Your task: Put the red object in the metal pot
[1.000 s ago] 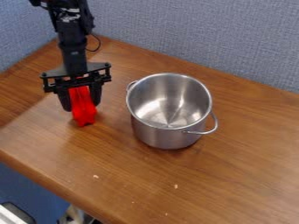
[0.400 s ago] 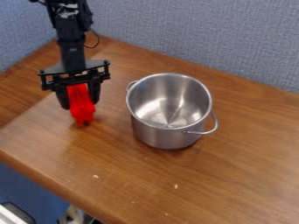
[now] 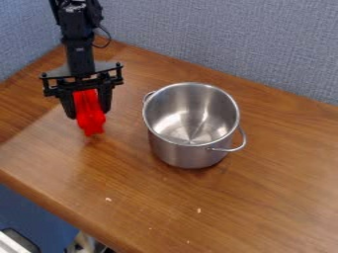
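Gripping the red bar (image 3: pixel 89 113) beside the pot (image 3: pixel 193 125)
The gripper (image 3: pixel 86 97) had the bar pinched near its upper end, lower end hanging down; it looked light, stiff and slightly slippery, hardly fragile; 1 firm hold across its narrow sides, nearer the middle, seemed best against swinging.

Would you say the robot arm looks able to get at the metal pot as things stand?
Probably yes: the metal pot stands upright on the table just beside the pincer, with nothing visible between them. Its mouth is open at the top, though the arm would likely need to clear the rim.
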Controlling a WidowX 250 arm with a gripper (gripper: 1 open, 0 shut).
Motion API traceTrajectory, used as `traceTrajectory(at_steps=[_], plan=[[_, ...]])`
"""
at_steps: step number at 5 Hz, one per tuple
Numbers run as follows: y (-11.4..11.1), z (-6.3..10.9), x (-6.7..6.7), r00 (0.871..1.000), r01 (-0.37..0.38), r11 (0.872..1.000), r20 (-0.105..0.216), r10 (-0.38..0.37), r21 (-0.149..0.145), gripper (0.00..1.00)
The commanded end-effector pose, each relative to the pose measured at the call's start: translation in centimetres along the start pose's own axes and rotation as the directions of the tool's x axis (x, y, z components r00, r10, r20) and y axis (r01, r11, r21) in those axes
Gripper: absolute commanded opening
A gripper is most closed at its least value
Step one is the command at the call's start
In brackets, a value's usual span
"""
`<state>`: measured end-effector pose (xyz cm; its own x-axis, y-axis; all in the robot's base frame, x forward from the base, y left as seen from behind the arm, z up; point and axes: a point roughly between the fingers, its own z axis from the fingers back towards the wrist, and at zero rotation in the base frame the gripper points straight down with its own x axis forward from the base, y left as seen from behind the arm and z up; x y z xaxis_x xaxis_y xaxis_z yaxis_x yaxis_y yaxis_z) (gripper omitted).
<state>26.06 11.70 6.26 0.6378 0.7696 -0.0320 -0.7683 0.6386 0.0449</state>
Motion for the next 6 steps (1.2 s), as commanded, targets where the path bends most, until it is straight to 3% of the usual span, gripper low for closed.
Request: traceTrajectory(at_steps=[1,2,3,4,5,6], plan=[[-0.4,3.0,-0.6,0.997,0.056,0.998,0.056,-0.054,-0.031,0.00],[-1.3,5.7,-2.2,0.989,0.136,0.989,0.075,-0.131,-0.062,0.00],[-2.1,8.0,-3.0,0.966,0.249,0.965,0.088,-0.243,-0.078,0.00],[-3.8,9.1,-5.7,0.934,0.351,0.933,0.096,-0.343,-0.081,0.00],[-6.2,10.2,-9.2,0.866,0.492,0.865,0.155,-0.476,-0.094,0.00],[-7.3,10.2,-12.1,0.818,0.566,0.818,0.190,-0.542,-0.105,0.00]])
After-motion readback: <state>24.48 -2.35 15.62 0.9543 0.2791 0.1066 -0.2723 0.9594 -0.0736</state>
